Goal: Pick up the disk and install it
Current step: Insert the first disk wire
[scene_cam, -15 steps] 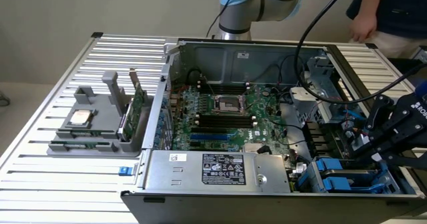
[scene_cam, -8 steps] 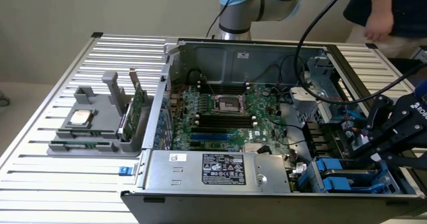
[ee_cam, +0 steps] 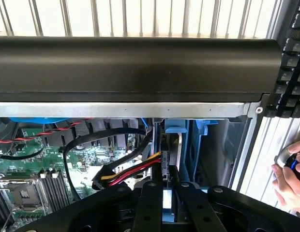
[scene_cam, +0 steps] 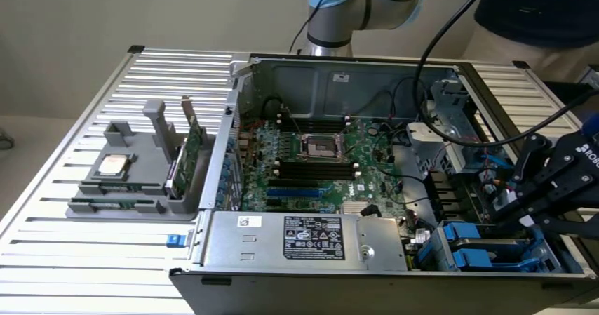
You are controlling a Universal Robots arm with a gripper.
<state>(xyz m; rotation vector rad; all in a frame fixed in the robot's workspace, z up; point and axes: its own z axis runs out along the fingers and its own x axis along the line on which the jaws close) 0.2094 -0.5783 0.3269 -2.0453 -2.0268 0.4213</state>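
1. The gripper (ee_cam: 165, 189) has its fingers drawn close on a thin pale plate seen edge-on between them. This plate is judged to be the disk (ee_cam: 167, 203), pinched by its flat faces.
2. In the exterior view the gripper (scene_cam: 520, 215) is placed at the right of the frame, inside the computer case (scene_cam: 280, 287), just above the drive bay (scene_cam: 487, 248) at the lower right.
3. For a clean install, the disk is best held parallel to the bay's blue guide rails (ee_cam: 198, 145) and square to the slot, so that neither edge binds. A firm pinch is advised until the carrier is seated.
4. The bundle of red, yellow and black wires (ee_cam: 133, 171) lies just beside the disk and is judged a snag risk.
5. The case holds the green motherboard (scene_cam: 318, 168), with its CPU socket (scene_cam: 321, 145) near the middle. The labelled power supply (scene_cam: 309, 238) is set at the lower centre.
6. At the exterior view's left, a grey holder (scene_cam: 131, 182) on the slatted table (scene_cam: 94, 266) carries a square silver CPU chip (scene_cam: 113, 164) and an upright green circuit card (scene_cam: 192, 153).
7. A person's hand (ee_cam: 288, 174) is seen on the table beside the case.
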